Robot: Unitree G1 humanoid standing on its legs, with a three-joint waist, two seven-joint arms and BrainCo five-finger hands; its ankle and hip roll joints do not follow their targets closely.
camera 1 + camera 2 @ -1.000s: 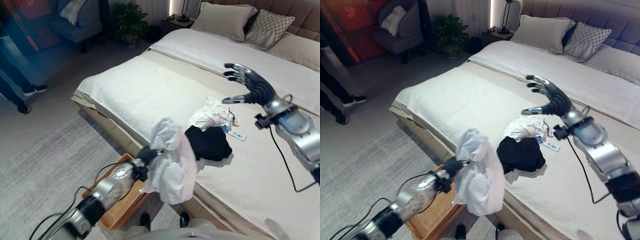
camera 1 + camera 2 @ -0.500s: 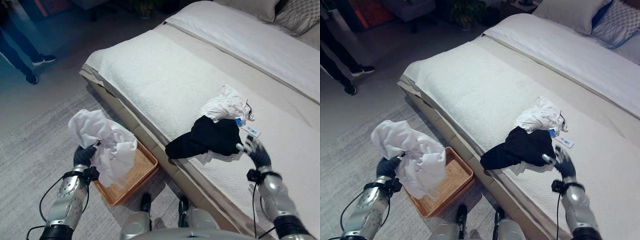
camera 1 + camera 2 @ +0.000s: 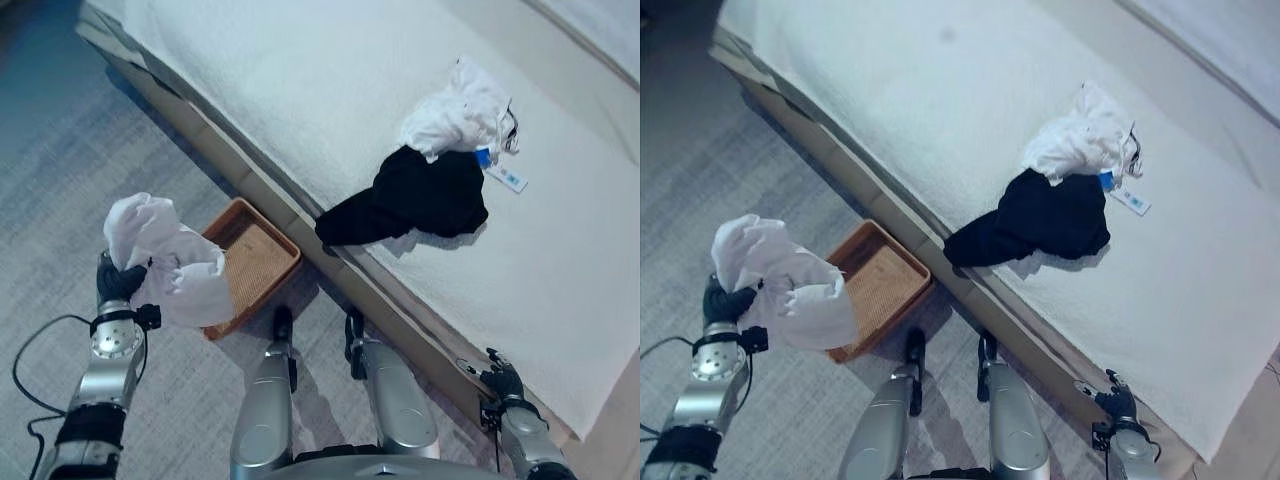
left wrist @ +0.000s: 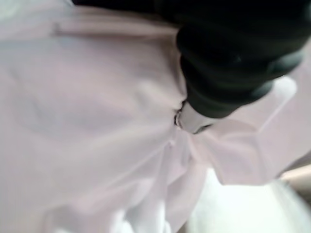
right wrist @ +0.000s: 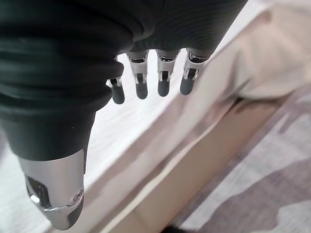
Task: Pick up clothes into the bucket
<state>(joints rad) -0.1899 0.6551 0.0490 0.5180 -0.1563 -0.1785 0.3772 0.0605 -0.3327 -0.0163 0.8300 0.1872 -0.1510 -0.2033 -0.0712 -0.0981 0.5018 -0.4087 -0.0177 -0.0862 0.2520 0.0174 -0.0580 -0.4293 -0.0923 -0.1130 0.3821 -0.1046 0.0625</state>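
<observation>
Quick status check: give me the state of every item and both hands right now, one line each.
White garment: bunched, held off the floor beside the basket.
Left hand: shut on the white garment.
Wicker basket: on the floor by the bed, empty.
Black garment: crumpled on the bed, one end reaching its edge.
White clothes: crumpled on the bed, touching the black garment.
Right hand: open, holding nothing, by the bed edge.

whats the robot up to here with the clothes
It's clearing clothes off the bed into a basket on the floor. The left hand grips a white garment beside the basket, not yet dropped in. A black garment and a white one lie on the bed. The right hand hangs open, empty.
</observation>
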